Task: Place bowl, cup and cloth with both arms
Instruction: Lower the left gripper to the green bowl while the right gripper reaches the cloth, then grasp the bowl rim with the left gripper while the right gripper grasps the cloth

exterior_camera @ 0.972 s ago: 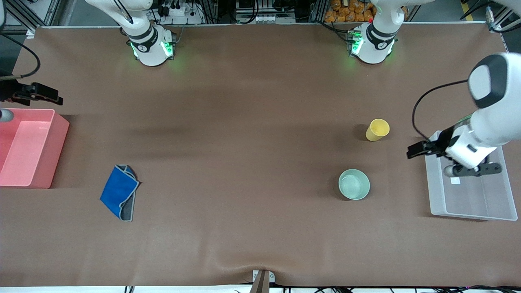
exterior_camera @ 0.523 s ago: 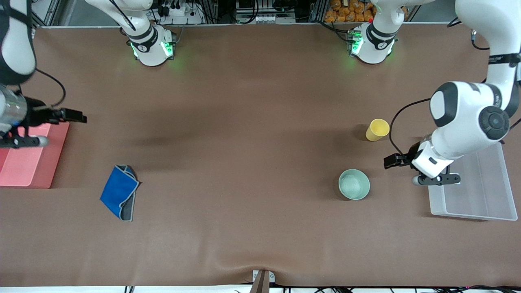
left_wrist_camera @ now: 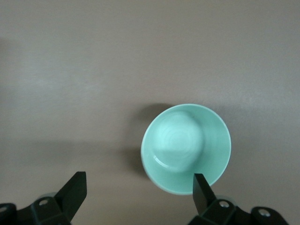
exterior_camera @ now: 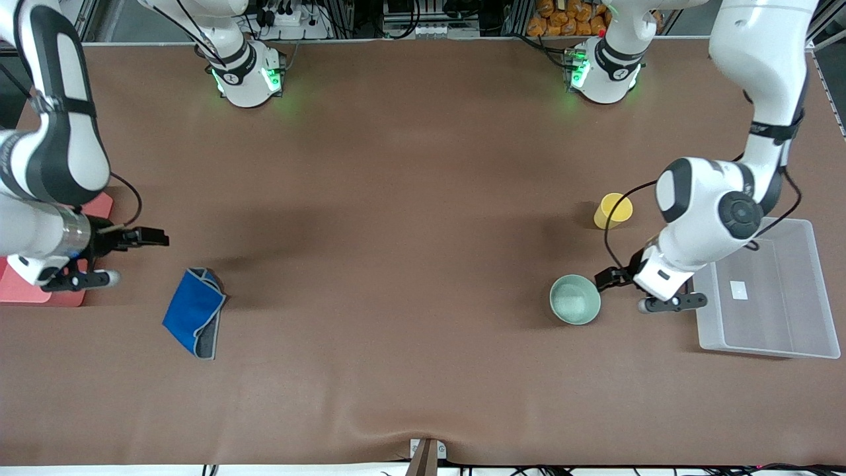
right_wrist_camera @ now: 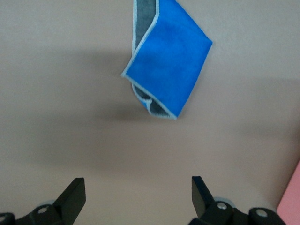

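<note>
The pale mint-green bowl (exterior_camera: 575,299) stands empty on the brown table toward the left arm's end; it also shows in the left wrist view (left_wrist_camera: 186,147). The yellow cup (exterior_camera: 613,211) stands upright, farther from the front camera than the bowl. The folded blue cloth (exterior_camera: 195,311) lies toward the right arm's end and shows in the right wrist view (right_wrist_camera: 166,61). My left gripper (exterior_camera: 605,277) (left_wrist_camera: 139,187) is open and empty, over the table at the bowl's rim. My right gripper (exterior_camera: 149,236) (right_wrist_camera: 139,194) is open and empty, over bare table beside the cloth.
A clear plastic bin (exterior_camera: 767,330) stands at the left arm's end of the table, beside the bowl. A pink bin (exterior_camera: 39,295) stands at the right arm's end, mostly hidden by the right arm; its corner shows in the right wrist view (right_wrist_camera: 291,206).
Both arms have swung in from over their bins. The left gripper moved from the clear bin to the bowl's rim; the right gripper moved from the pink bin toward the cloth.
</note>
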Robot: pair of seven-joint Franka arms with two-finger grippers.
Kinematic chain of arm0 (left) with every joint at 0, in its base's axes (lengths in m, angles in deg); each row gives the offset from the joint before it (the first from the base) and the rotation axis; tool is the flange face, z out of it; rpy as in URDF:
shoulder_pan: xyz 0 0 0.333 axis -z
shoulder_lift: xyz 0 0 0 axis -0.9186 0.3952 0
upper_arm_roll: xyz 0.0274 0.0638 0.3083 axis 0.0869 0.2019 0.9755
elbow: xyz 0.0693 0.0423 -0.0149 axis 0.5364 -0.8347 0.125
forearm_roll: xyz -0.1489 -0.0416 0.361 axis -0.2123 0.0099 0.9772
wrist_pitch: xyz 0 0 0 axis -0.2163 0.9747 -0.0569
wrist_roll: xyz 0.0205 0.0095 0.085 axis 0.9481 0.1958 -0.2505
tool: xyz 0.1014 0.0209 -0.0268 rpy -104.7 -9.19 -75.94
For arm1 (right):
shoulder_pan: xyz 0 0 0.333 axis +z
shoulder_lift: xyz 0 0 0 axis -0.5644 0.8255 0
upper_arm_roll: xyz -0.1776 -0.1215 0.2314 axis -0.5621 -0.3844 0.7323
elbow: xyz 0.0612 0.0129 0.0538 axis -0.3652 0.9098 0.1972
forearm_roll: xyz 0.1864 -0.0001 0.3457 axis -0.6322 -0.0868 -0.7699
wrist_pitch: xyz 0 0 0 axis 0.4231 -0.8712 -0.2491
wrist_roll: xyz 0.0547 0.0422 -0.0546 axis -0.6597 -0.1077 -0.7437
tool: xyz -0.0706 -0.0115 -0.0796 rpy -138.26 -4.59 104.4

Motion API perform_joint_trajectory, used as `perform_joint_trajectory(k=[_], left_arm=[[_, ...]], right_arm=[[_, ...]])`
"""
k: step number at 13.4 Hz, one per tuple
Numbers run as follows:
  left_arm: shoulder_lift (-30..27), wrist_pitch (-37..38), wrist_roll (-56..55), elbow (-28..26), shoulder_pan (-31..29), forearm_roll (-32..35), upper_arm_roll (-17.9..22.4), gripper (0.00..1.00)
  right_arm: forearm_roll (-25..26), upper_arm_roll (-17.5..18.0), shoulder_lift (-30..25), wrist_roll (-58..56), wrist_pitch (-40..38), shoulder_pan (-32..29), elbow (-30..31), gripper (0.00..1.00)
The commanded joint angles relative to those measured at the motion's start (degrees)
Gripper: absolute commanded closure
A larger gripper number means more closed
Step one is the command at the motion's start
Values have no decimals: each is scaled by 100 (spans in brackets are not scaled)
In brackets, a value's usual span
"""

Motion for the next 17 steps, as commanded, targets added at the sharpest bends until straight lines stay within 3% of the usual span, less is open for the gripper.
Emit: perform_joint_trajectory(k=[1, 3, 4, 6, 8, 9, 11, 13, 14, 17], left_arm=[[300, -457, -82, 0, 13, -18, -1, 0], [493, -659, -74, -9, 31, -18, -1, 1], [564, -730, -82, -9, 31, -18, -1, 8], [661, -757, -91, 0, 31, -27, -1, 25], [670, -757, -117, -18, 31, -27, -1, 57], [696, -757, -126, -18, 31, -27, -1, 66], [740, -774, -126, 0, 57, -27, -1, 75], [766, -774, -126, 8, 66, -27, -1, 95], [767, -774, -126, 17, 75, -27, -1, 100], [741, -774, -135, 61, 23, -27, -1, 100]], right_arm=[[25, -14, 671, -217, 228, 24, -447, 0], [43, -14, 1014, -602, 693, -20, -457, 0], [51, -14, 1189, -752, 895, -38, -465, 0], [78, -23, 1558, -920, 1230, -38, -544, 0], [297, -23, 1893, -1305, 1415, -125, -798, 0], [298, -23, 2007, -1481, 1460, -195, -869, 0], [298, -23, 2079, -1658, 1574, -222, -922, 0], [306, -23, 2166, -1842, 1793, -214, -922, 0], [306, -23, 2254, -1992, 1924, -231, -922, 0], [254, -23, 2386, -2247, 2110, -310, -922, 0]])
